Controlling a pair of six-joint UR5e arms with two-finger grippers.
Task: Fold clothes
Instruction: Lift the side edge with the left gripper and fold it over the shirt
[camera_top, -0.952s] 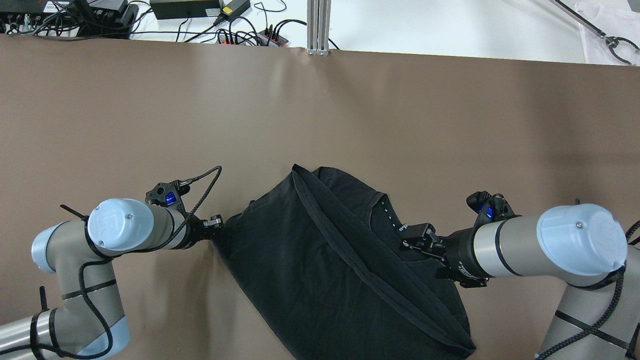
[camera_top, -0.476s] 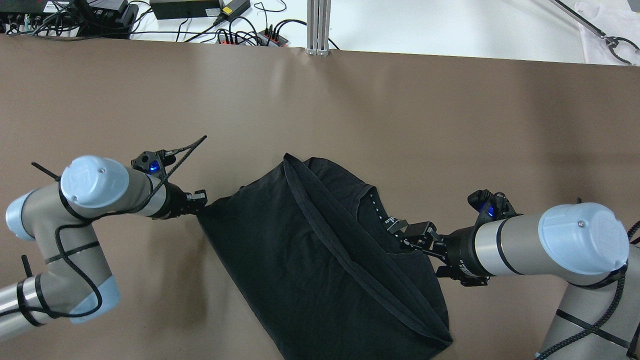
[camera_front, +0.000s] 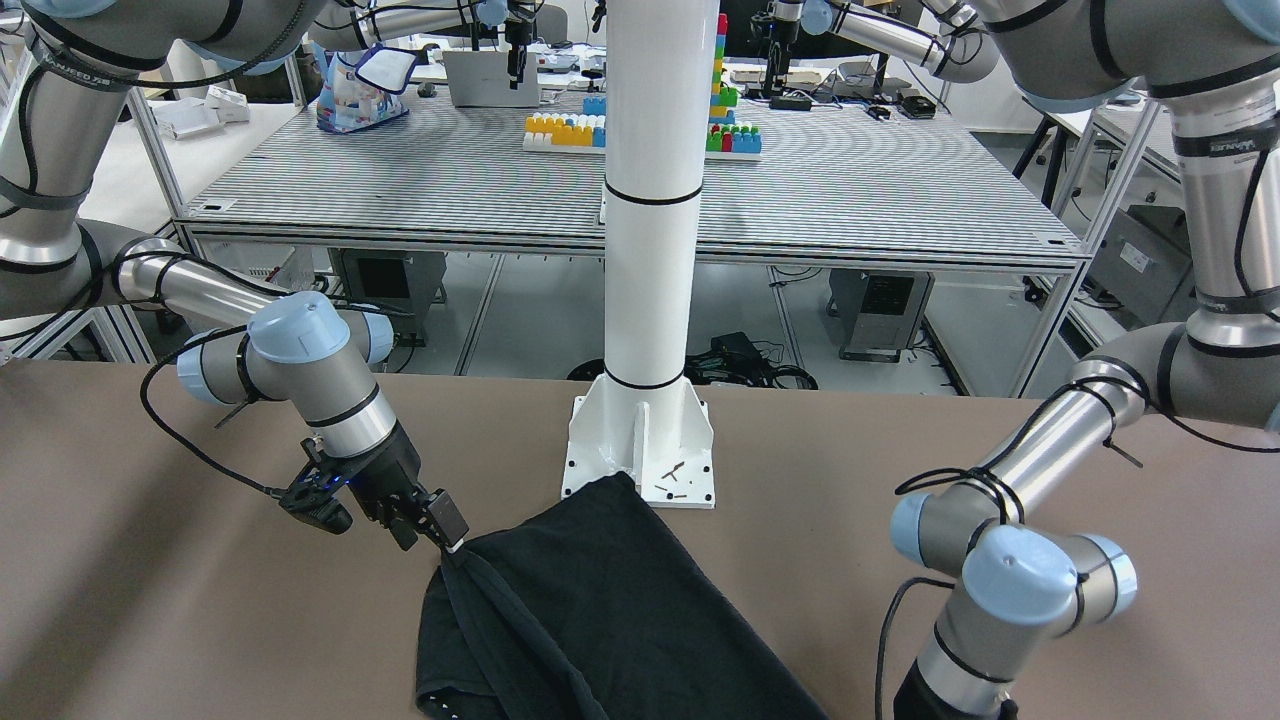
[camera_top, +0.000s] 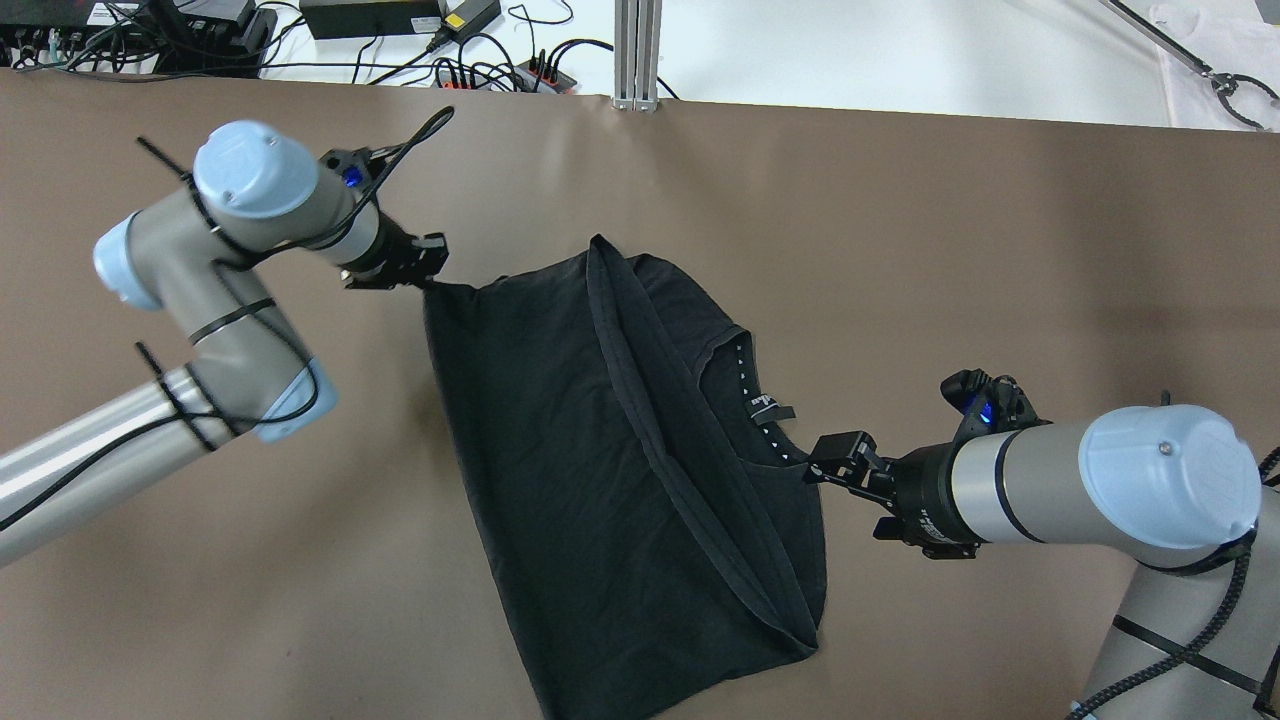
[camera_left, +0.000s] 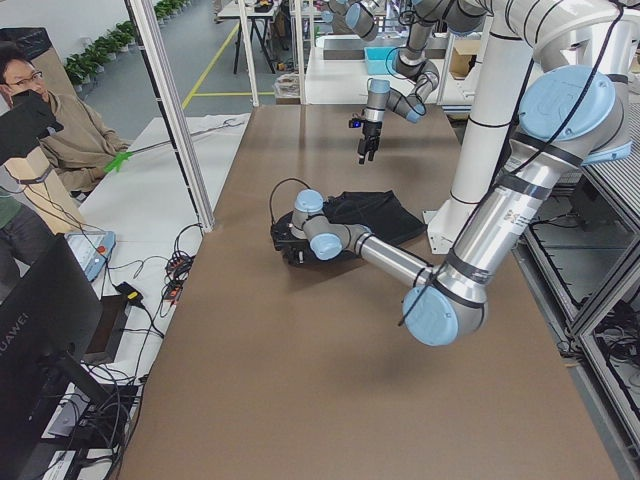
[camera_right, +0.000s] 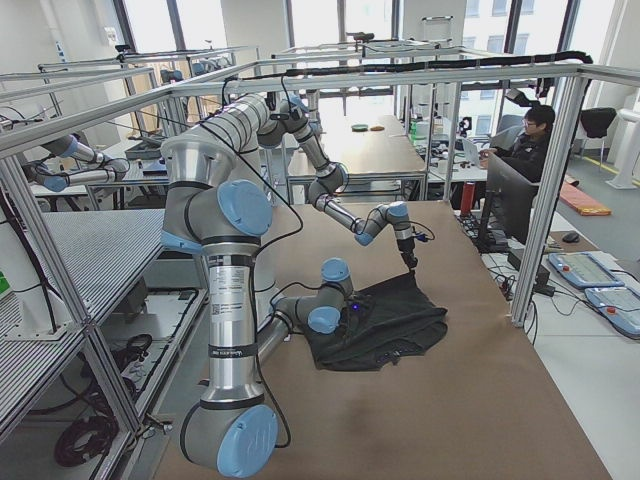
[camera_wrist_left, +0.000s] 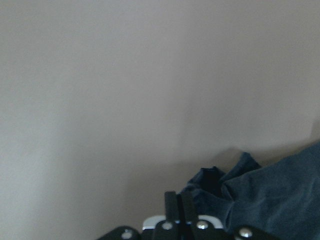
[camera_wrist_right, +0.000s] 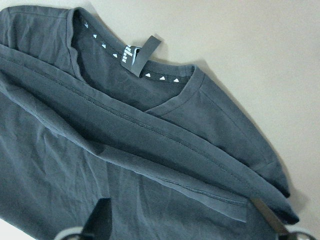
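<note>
The black garment (camera_top: 600, 450) lies partly folded on the brown table (camera_top: 1000, 250), a long hem ridge running across it and its collar label (camera_top: 768, 405) facing up. My left gripper (camera_top: 428, 272) is shut on the garment's far-left corner and holds it taut; the left wrist view shows the shut fingers (camera_wrist_left: 175, 202) with dark fabric (camera_wrist_left: 270, 200) beside them. My right gripper (camera_top: 825, 462) is at the garment's right edge near the collar. In the right wrist view its fingers (camera_wrist_right: 101, 217) stand wide apart over the fabric (camera_wrist_right: 125, 150), so it is open.
The white pillar (camera_front: 650, 250) stands on its base plate (camera_front: 640, 450), which the garment's near edge touches. An aluminium post (camera_top: 636, 55) and cables (camera_top: 500, 70) sit beyond the table's far edge. A person (camera_left: 50, 130) sits off the table's left end.
My left arm has swung toward the table's far side, dragging the garment's corner with it. The garment's collar side slid left and away. My right gripper barely moved and is now at the garment's edge.
</note>
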